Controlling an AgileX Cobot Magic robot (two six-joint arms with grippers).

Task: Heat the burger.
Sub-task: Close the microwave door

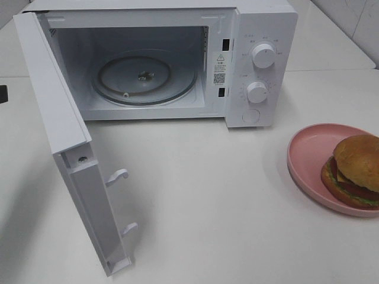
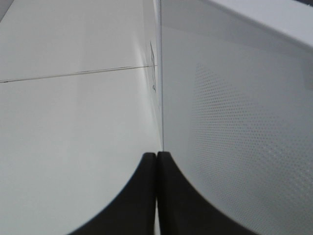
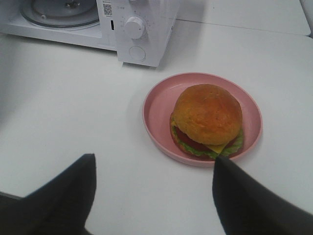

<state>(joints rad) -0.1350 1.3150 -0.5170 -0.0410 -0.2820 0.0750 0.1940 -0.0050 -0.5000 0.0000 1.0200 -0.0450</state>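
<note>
The burger [image 1: 355, 170] has a golden-brown bun, red and green filling and a cheese slice. It sits on a round pink plate [image 1: 308, 155] at the right edge of the table. In the right wrist view the burger [image 3: 208, 117] lies on the plate [image 3: 157, 110] just beyond my right gripper [image 3: 154, 156], which is open and empty above the table. My left gripper [image 2: 156, 155] is shut with its fingertips together, right at the edge of the open microwave door [image 2: 234, 122]. Neither gripper shows clearly in the exterior high view.
The white microwave [image 1: 260, 35] stands at the back with its door [image 1: 53, 100] swung wide open to the left. Its glass turntable [image 1: 145, 77] is bare. Two knobs [image 1: 262, 55] are on its right panel. The white table [image 1: 207, 195] spreads in front.
</note>
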